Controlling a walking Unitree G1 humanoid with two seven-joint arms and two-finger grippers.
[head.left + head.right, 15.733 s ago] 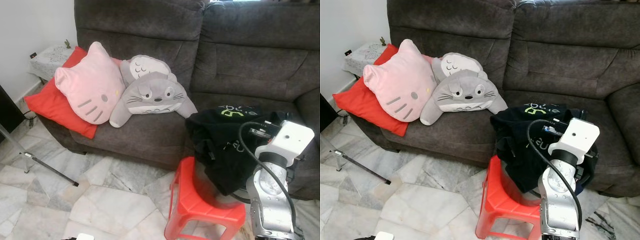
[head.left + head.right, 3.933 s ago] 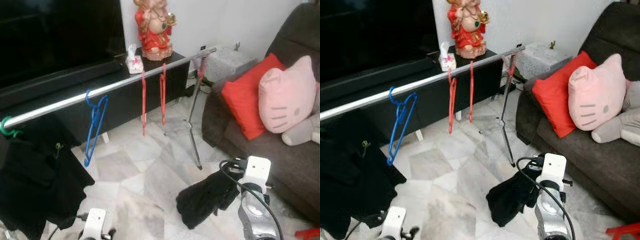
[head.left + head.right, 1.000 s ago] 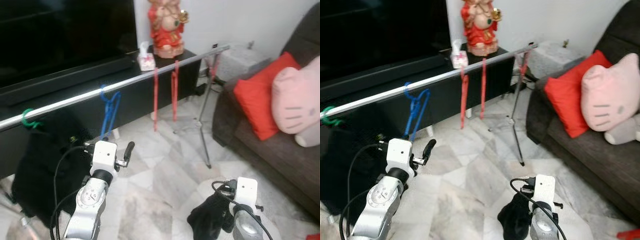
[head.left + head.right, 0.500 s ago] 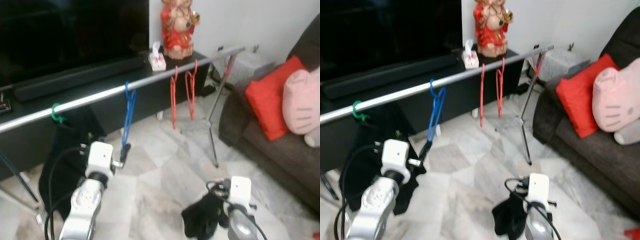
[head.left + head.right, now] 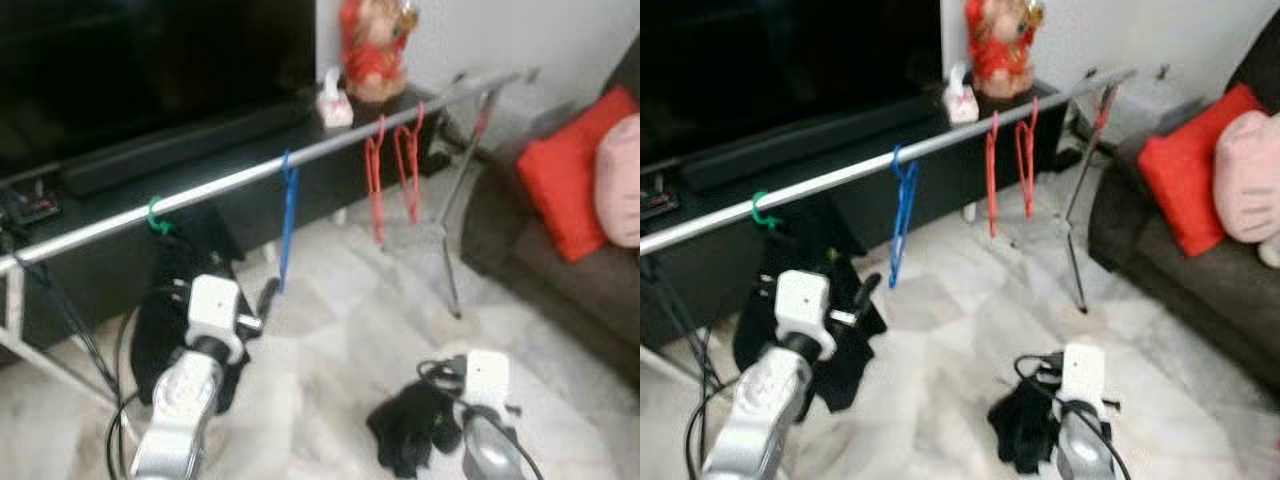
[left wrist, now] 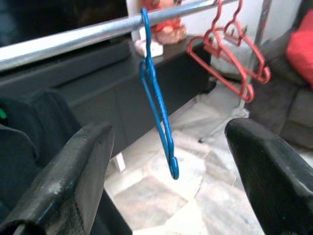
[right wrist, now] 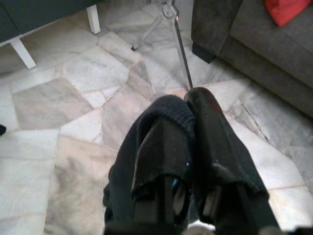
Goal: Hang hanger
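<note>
A silver rail [image 5: 230, 182] runs across the room on a stand. On it hang a blue hanger [image 5: 287, 215], two red hangers [image 5: 392, 165] and a green hook [image 5: 155, 214] carrying a black garment [image 5: 185, 290]. My left gripper [image 6: 168, 134] is open, raised just below and in front of the blue hanger [image 6: 159, 112], not touching it. My right gripper [image 7: 183, 117] is low over the floor, shut on a bunched black garment [image 7: 161, 127], also seen from the head [image 5: 410, 440].
Behind the rail stand a black TV bench [image 5: 200, 150] with a red figurine [image 5: 370, 50] and a tissue box [image 5: 335, 95]. A dark sofa [image 5: 570, 250] with a red cushion [image 5: 575, 170] is at the right. The rack's leg [image 5: 450, 250] rests on marble floor.
The camera has swung left, shifting rail and hangers rightward in the picture. My left gripper stays near the blue hanger's lower end. The right gripper still holds the black garment.
</note>
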